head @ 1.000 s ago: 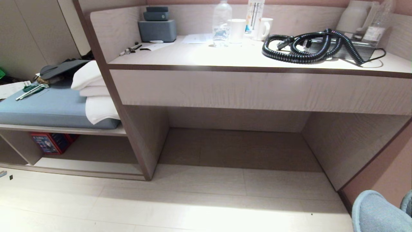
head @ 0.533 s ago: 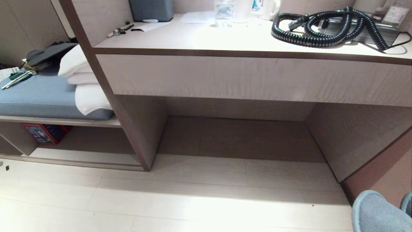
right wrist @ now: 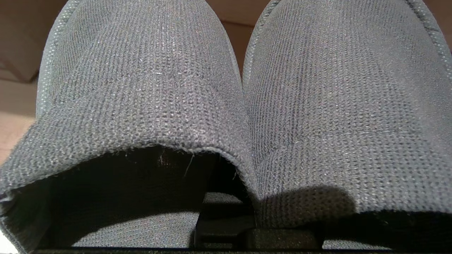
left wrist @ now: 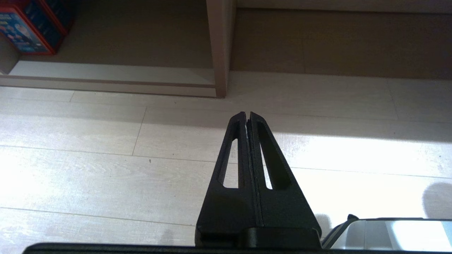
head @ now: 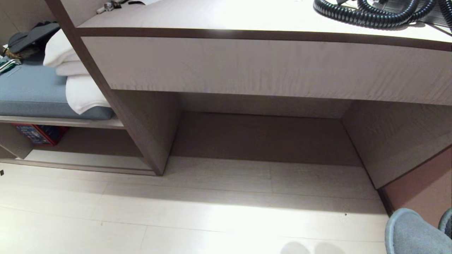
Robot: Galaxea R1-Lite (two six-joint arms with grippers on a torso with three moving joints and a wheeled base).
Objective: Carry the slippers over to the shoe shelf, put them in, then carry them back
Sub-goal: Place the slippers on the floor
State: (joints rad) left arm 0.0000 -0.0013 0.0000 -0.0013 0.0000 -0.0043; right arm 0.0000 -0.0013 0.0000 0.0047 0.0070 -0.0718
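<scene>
The slippers [right wrist: 317,106] are a grey-blue knit pair, side by side, and they fill the right wrist view. In the head view their rounded toes [head: 409,233] poke in at the bottom right corner, above the pale floor. My right gripper [right wrist: 247,211] is shut on the slippers where their inner edges meet, and its fingers are hidden by the fabric. The shoe shelf [head: 88,160] is the low cubby with a pale raised base board at the lower left, far from the slippers. My left gripper [left wrist: 246,114] is shut and empty above the floor, and the shoe shelf base board [left wrist: 106,74] lies ahead of it.
A wood-grain desk [head: 247,67] spans the view with a black coiled cable [head: 370,14] on top. Below it is a recess [head: 261,137] floored with planks. Left of its side panel [head: 148,123] lie a blue cushion [head: 31,95], white folded towels [head: 77,81] and a red-blue box [head: 39,134].
The whole head view has shifted: the camera has tipped down, so the desk top items have slid out at the top. The slippers keep their place in the corner.
</scene>
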